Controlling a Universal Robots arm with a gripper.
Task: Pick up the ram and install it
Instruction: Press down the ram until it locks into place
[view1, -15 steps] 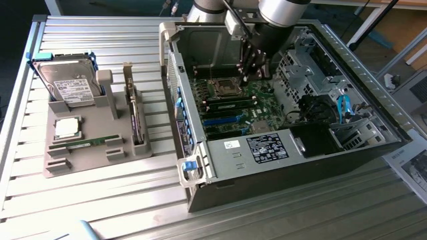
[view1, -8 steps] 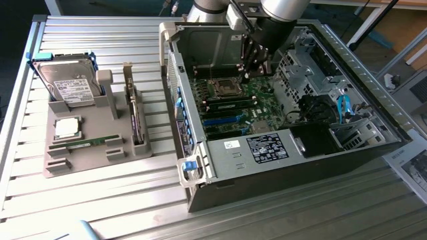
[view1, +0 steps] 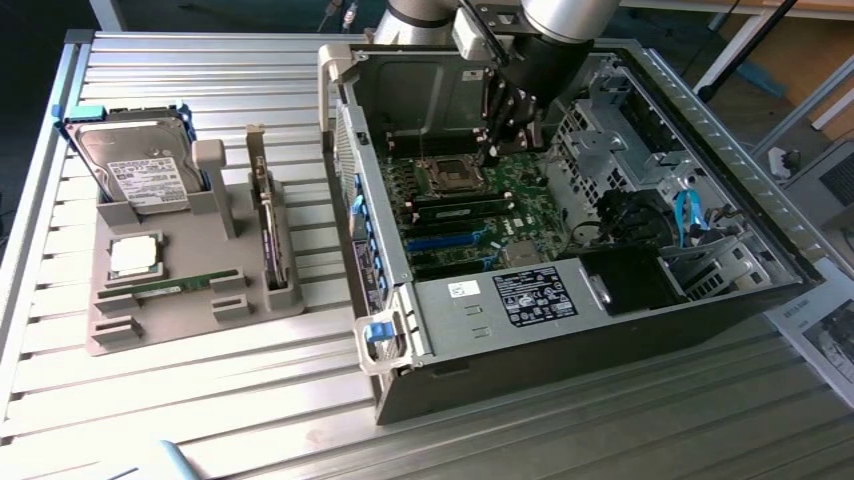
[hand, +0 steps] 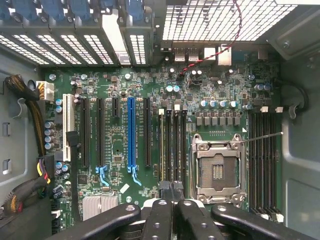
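The thin green circuit-board ram stick (view1: 171, 289) stands on a long edge in the grey moulded parts holder (view1: 160, 335), just below the square silver processor chip (view1: 135, 256) there and well apart from the open computer case (view1: 561, 320). It is not held. The black gripper (view1: 497, 152) hangs inside the case over the green motherboard (hand: 150, 95), beside the empty processor socket (hand: 218, 170), its fingers (hand: 165, 217) pressed together on nothing. For a sound pick, the stick should be gripped across its flat faces and kept level.
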